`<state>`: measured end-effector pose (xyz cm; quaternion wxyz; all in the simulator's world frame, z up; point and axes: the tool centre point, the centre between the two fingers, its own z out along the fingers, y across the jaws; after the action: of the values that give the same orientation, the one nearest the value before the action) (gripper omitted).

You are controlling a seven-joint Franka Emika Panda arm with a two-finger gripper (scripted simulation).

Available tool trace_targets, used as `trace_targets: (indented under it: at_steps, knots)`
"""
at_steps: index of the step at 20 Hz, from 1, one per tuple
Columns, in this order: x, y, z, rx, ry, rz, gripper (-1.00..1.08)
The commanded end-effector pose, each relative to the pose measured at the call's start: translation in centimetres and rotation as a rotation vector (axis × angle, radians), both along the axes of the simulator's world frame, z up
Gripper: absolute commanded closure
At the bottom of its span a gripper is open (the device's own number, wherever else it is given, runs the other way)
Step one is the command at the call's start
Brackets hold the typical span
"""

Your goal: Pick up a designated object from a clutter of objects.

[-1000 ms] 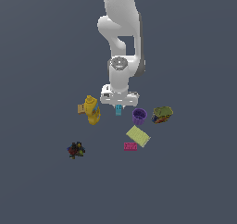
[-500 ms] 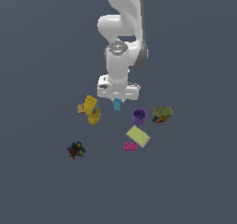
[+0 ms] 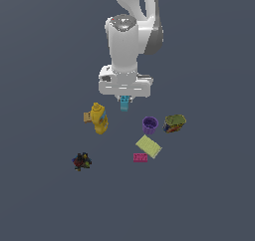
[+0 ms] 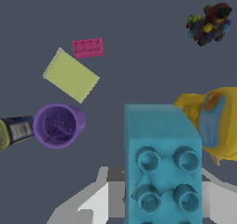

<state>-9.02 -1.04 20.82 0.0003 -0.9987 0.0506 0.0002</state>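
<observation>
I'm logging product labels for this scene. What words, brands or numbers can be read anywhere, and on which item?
None can be read.
Green-orange can: its label shows pale marks, too blurred to read.
Yellow plastic bottle: blue label patch, no legible text.
Cyan studded building brick: no text visible.

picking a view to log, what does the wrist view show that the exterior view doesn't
Only the wrist view shows the studs on the cyan brick close up. Only the exterior view shows the arm and the end effector holding the brick above the clutter. Both show the yellow bottle, pale pad, pink brick and dark lump.
</observation>
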Motion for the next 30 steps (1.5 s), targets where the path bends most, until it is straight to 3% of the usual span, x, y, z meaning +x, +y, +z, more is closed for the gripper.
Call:
trace_targets:
  at_steps: [1, 16, 30]
  knots:
    - [0.5, -0.2, 2.3, 0.000, 0.000, 0.000, 1.08]
    - [3.9, -1.3, 14.7, 0.000, 0.000, 0.000, 1.08]
    - [5.2, -1.7, 18.2, -0.001, 0.000, 0.000, 1.08]
